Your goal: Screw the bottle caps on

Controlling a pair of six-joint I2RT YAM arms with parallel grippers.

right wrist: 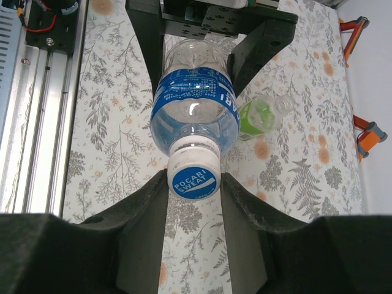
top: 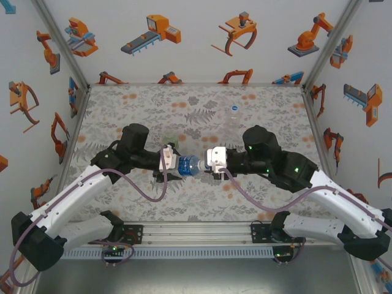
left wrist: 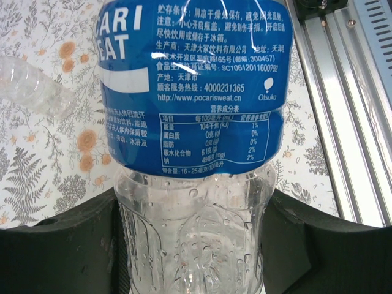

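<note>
Gripping the Pocari Sweat bottle (left wrist: 193,92) horizontally by its base in my left claw (left wrist: 193,208), my right claw (right wrist: 193,184) pinches its white cap (right wrist: 193,179) between both fingers.

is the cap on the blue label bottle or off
On: a white cap sits on the bottle, between the fingers of the right gripper. How tight, cannot tell.
</note>
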